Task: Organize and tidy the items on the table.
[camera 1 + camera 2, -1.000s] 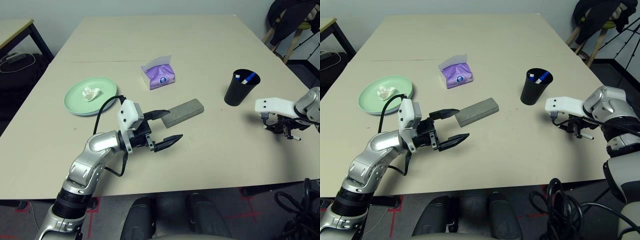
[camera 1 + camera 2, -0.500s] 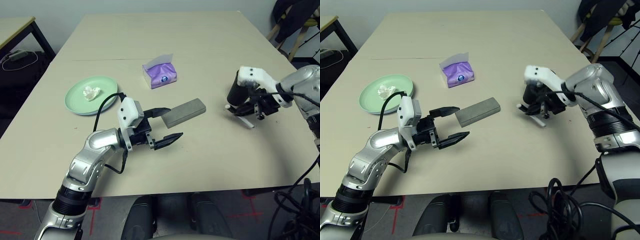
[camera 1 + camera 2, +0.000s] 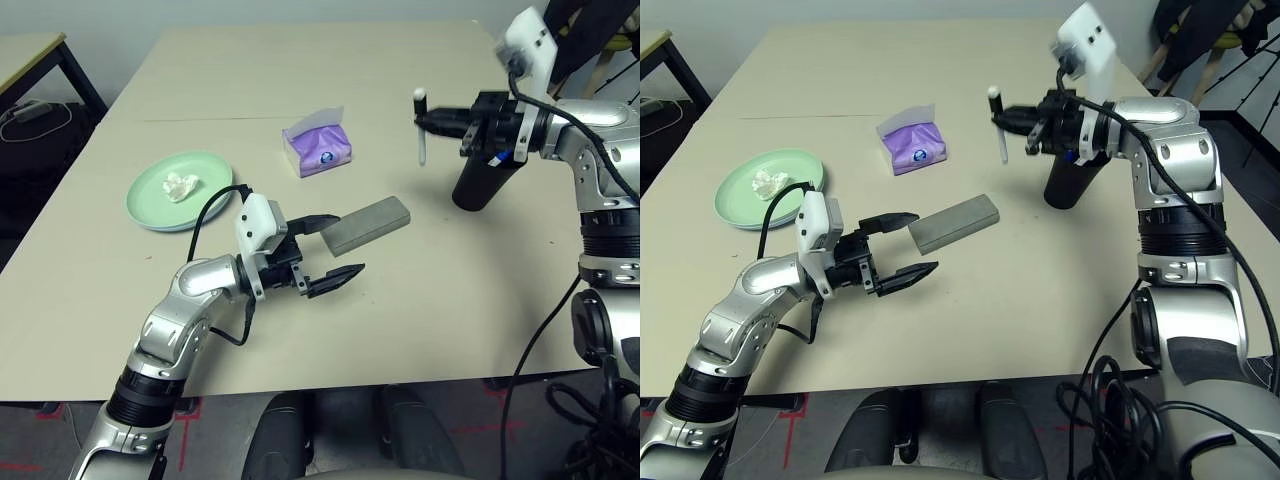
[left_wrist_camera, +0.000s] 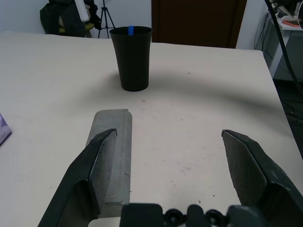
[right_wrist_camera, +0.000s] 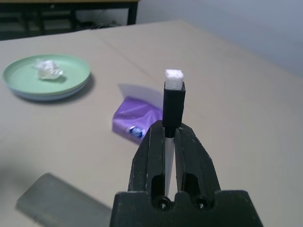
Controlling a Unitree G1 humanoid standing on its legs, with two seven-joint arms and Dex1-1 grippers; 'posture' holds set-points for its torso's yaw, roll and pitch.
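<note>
My left gripper [image 3: 346, 247] hovers open just above the table, one finger [image 4: 102, 161] over the near end of the grey glasses case [image 3: 368, 224]. Raised over the table, my right gripper [image 3: 442, 120] is shut on the white marker [image 3: 421, 125], which hangs upright left of the black cup [image 3: 484, 182]. A blue pen [image 4: 130, 30] stands in that cup. The purple tissue pack [image 3: 320, 150] lies behind the case. At the left, the mint green plate [image 3: 150, 206] carries the crumpled white tissue [image 3: 181, 186]; a pale blue rim [image 5: 45, 96] shows under it. The sunglasses are out of view.
A smaller table with black legs [image 3: 35, 55] stands off the far left corner, with cables on the floor beside it. A chair draped with dark clothing [image 3: 600, 35] stands beyond the table's right edge. Bare tabletop [image 3: 440, 300] stretches in front of the cup.
My right arm rose from low at the table's front right, swinging up and left with the marker, which now hangs beside the cup. The left arm has stayed put.
</note>
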